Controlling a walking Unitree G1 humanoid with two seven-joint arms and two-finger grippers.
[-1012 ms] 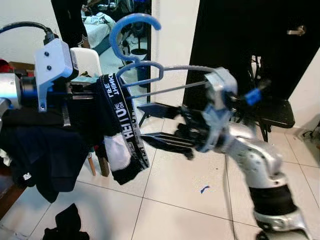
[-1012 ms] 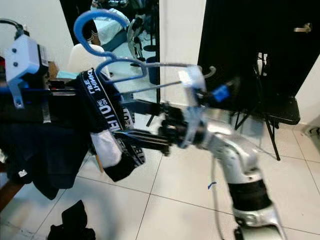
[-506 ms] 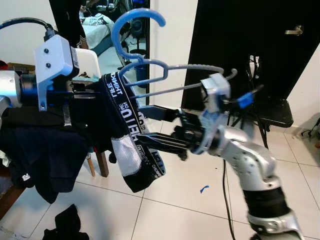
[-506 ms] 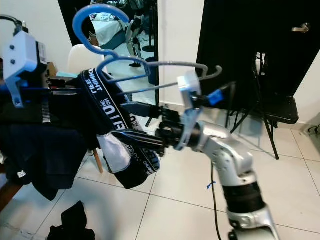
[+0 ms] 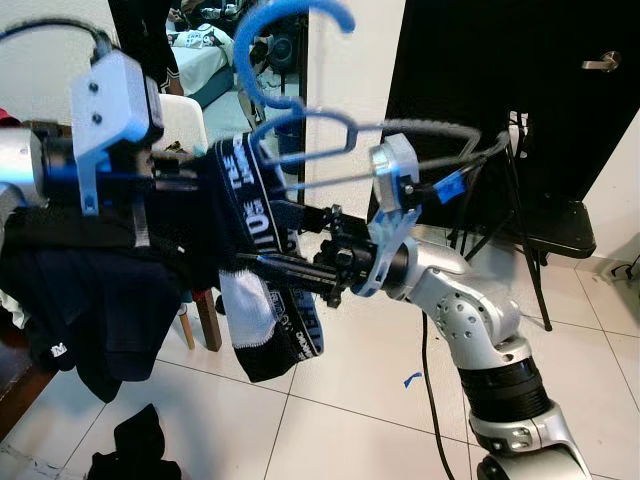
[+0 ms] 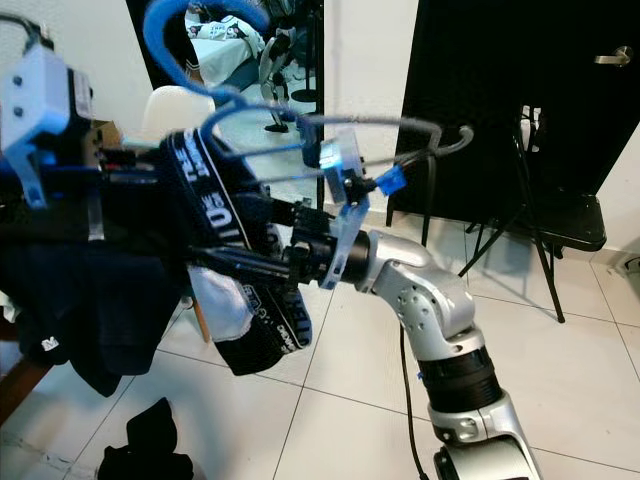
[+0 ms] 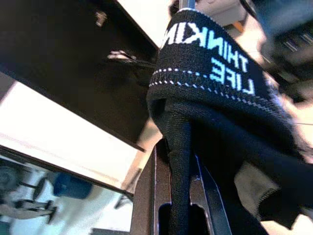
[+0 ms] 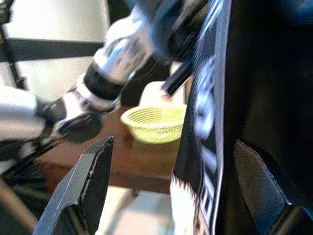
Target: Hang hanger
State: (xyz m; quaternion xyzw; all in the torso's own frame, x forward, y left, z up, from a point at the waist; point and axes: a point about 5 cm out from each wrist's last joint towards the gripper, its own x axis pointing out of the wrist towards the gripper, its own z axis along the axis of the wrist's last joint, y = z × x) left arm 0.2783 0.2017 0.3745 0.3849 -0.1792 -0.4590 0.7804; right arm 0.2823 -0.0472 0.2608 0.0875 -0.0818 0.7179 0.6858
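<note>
Hanging in mid-air before the robot, the blue hanger (image 5: 300, 60) has its hook at the top edge of the head views and its wire shoulders stretching across toward the black door (image 5: 520, 90). A pair of black briefs (image 6: 215, 215) with a white-lettered waistband is draped over the hanger's left shoulder, the lower part sagging down toward the white patch at the crotch.

The left gripper (image 7: 180, 161) is raised at the left, fingers together and clamped on the briefs: the wrist view shows a fold of black fabric pinched between them, with the lettered waistband just beyond. More dark clothing (image 5: 90, 300) hangs below that arm.

The right gripper (image 6: 245, 255) reaches in from the right, its fingers spread apart, one on either side of the hanging fabric; in the wrist view the waistband runs down between the two fingers (image 8: 83, 186), close to one of them.

Behind the cloth stand a white chair (image 5: 185, 125) and a wooden desk (image 8: 142, 166) bearing a yellow basket (image 8: 154, 122). The tiled floor (image 5: 350, 400) lies open below the arms, save for a dark garment (image 5: 135, 450) near the bottom edge. A black folding chair (image 5: 555, 225) stands by the door, well apart from the hanger.
</note>
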